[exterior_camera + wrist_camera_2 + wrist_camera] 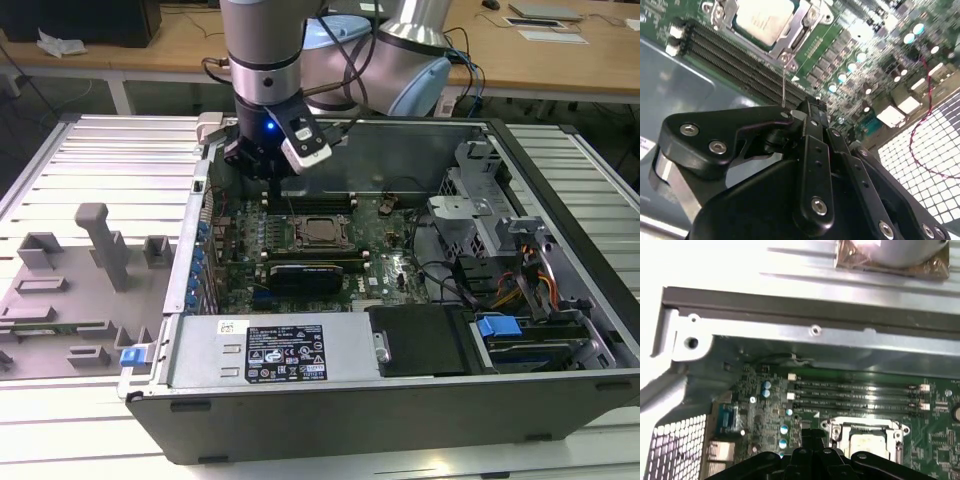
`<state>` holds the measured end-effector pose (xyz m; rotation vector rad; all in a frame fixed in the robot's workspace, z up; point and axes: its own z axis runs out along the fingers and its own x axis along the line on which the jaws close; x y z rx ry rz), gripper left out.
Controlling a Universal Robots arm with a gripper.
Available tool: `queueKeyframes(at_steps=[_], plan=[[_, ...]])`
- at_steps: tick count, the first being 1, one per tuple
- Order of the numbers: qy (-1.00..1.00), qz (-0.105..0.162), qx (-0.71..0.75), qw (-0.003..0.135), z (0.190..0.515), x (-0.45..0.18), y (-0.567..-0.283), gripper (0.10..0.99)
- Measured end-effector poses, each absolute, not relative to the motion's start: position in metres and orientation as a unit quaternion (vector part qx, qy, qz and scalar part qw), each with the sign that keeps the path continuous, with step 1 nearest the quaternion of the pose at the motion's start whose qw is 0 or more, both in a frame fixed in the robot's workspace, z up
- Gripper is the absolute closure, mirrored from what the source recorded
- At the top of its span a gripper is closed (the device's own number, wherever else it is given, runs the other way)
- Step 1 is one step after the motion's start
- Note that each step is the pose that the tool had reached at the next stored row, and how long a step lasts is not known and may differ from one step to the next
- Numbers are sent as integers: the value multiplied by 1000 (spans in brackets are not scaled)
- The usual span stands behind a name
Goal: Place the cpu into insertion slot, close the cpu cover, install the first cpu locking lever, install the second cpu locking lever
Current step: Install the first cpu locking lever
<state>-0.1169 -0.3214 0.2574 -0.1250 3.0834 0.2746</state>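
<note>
The cpu (762,20) already sits in the insertion slot (322,246), near the middle of the motherboard inside the open computer case (300,420) on the slatted worktop (100,150). Its pale metal top shows through the square window of the cpu cover (865,421). In both wrist views the cover looks folded down flat around the chip, so I judge the first 2 steps done. The claw (812,106) hangs low over the board beside the socket, above the memory slots (730,55), on the exterior view's left of the chip. Its tips look drawn together with no gap showing. 1 thin wire locking lever (784,82) stands up from the socket's corner and reaches the claw, where its top end passes behind the black linkage. The claw does not pinch it but only stands beside it. That lever is raised and not latched, so the lever work appears unfinished. The state of the other lever cannot be made out.
</note>
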Motion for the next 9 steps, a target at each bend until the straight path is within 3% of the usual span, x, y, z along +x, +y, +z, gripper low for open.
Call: queueKeyframes(at_steps=[4, 9], plan=[[992, 114, -40, 26, 257, -119, -321, 980], [992, 116, -40, 26, 257, -116, -321, 980]])
